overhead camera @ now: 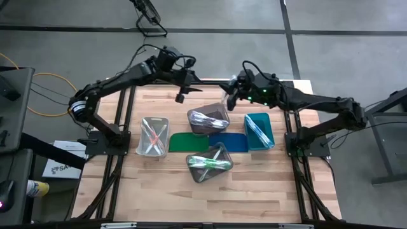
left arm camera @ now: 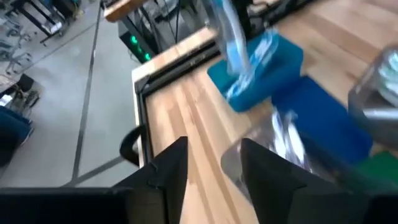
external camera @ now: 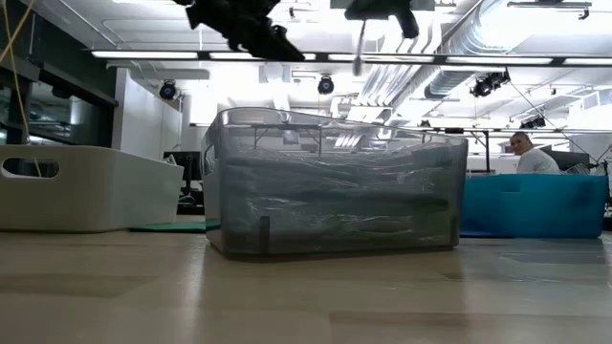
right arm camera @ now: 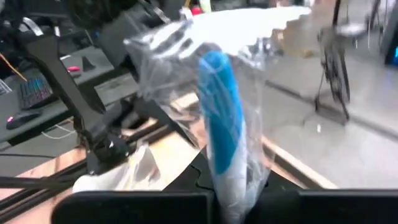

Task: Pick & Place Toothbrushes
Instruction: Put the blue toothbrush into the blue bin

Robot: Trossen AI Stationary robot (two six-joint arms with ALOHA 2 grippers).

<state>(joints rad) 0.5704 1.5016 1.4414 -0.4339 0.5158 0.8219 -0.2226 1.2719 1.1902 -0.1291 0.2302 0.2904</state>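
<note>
So the right gripper [overhead camera: 231,97] is up in the air near the table's far edge, pinched shut on a blue toothbrush [right arm camera: 219,134] in a crinkly clear wrapper, which sticks up past the fingers in its wrist view. My guess is it's held high because it was just taken from the left gripper in mid-air, on its way to whichever bin it belongs in. The left gripper [overhead camera: 180,97] hangs nearby along that far edge too, fingers a bit apart with nothing between them, probably just moving away after handing over the toothbrush. Below them sit 4 bins with more toothbrushes inside: a clear bin [overhead camera: 152,135] on the left, a grey bin [overhead camera: 208,118] in the middle, another grey bin [overhead camera: 209,163] closer to the near edge, and a teal bin [overhead camera: 259,130] on the right. A green mat [overhead camera: 187,141] and blue mat [overhead camera: 229,141] lie between them. The 2 grippers are pretty close, so the arms could crowd each other.
</note>
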